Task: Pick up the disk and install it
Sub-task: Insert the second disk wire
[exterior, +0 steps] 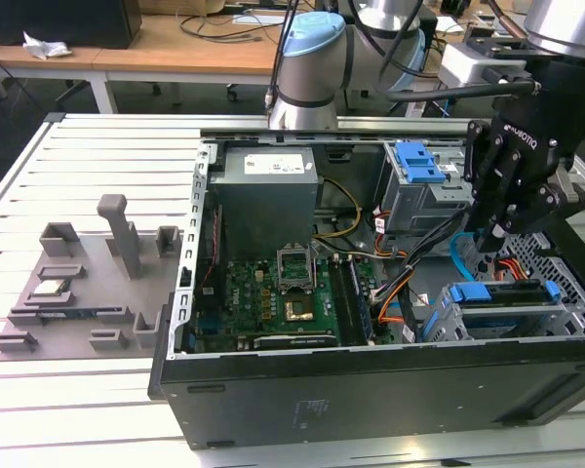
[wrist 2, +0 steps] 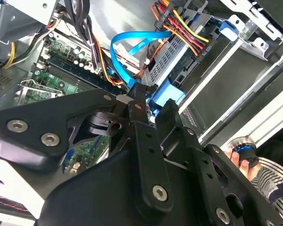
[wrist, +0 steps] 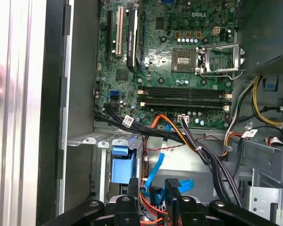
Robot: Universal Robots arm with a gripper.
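The pincer [exterior: 491, 237] hangs inside the case [exterior: 273, 390] above the disk [exterior: 502, 295] seated in its bay; fingers nearly closed, holding nothing. Installing looks almost done; only careful clearing of cables [exterior: 424, 255] is called for.

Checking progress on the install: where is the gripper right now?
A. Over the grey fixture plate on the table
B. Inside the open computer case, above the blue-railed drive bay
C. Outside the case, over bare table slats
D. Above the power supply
B: in the exterior view the gripper hangs inside the open computer case, just above the blue-railed drive bay.
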